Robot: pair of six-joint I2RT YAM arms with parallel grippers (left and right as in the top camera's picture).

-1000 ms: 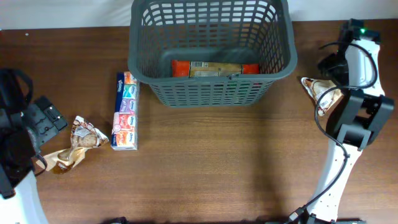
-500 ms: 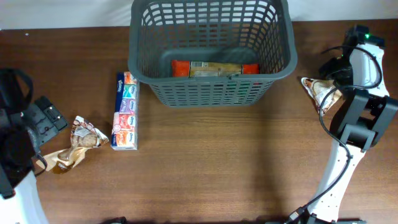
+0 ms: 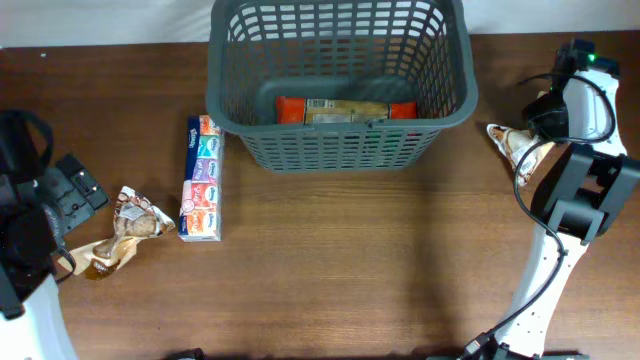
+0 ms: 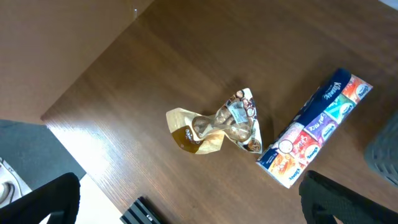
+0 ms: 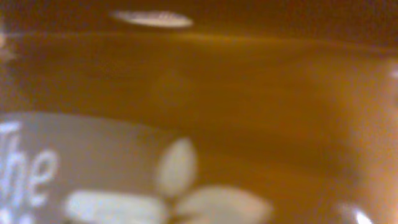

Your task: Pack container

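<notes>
- The basket (image 3: 340, 125) sits at the far middle of the table (image 3: 330, 260), long side running left to right, with an orange packet (image 3: 345, 110) inside.
- Our right jaws look pinched on a snack bag (image 3: 508, 143). The basket is near, off to their left.
- Left jaws are spread wide above a crumpled wrapper (image 4: 214, 127).

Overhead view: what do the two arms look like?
Both arms are black and white. The right arm has black joints, white links, a black cable looping alongside and a small green light on top. The left arm shows black parts over a white link.
</notes>
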